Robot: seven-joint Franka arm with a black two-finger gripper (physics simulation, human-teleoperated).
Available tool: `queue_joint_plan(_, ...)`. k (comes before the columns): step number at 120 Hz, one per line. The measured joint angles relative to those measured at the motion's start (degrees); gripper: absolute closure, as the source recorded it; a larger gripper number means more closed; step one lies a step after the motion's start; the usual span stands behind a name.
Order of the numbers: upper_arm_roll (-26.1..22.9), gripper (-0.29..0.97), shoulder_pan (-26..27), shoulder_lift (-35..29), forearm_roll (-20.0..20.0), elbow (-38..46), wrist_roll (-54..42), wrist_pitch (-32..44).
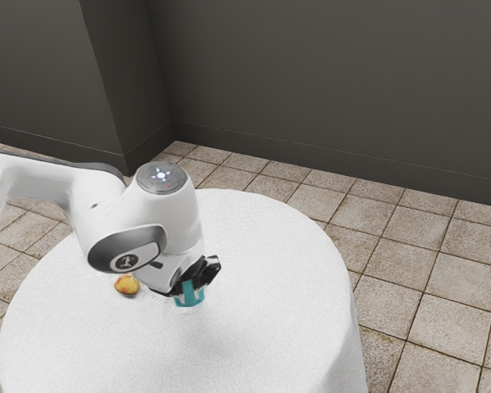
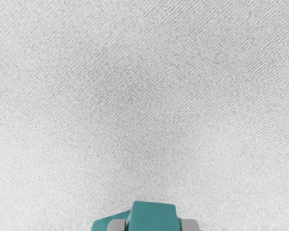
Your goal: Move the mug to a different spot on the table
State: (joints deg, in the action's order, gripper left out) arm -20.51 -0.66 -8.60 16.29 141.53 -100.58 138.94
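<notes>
Mug: the teal mug point(image 1: 188, 300) sits near the middle of the round white table point(image 1: 286, 344), a little toward the exterior view's left.
Gripper: the black gripper point(image 1: 194, 284) is right over the mug, at its top.
Gripper state: it is clamped on the mug.
Way to the mug: none left to go. In the wrist view the mug point(image 2: 153, 219) is right between the fingers, with bare cloth past it.
Mug's pose: it looks like it stands up, but most of it is hidden.
Inside the mug: hidden.
Small yellow thing point(image 1: 127, 286): it lies near the mug, on the exterior view's left.
Next move, I think: take the mug to bare cloth on the exterior view's right, away from the yellow thing.
</notes>
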Motion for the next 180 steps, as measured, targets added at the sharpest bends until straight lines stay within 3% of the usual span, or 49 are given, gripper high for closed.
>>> queue_joint_plan(45, 2.6, 0.77, -3.9, 11.8, 11.4, -11.4, 2.0, 0.2)
queue_joint_plan(82, 4.4, 0.79, -6.7, 19.6, 19.6, -15.0, 3.9, 1.0)
queue_joint_plan(132, 4.9, 0.78, -6.5, 25.1, 23.8, -17.0, 6.9, 1.4)
queue_joint_plan(148, 5.5, 0.69, -6.6, 25.5, 24.0, -17.1, 7.7, 1.2)
queue_joint_plan(180, 5.7, 0.35, -6.4, 25.7, 24.2, -17.1, 9.0, 0.2)
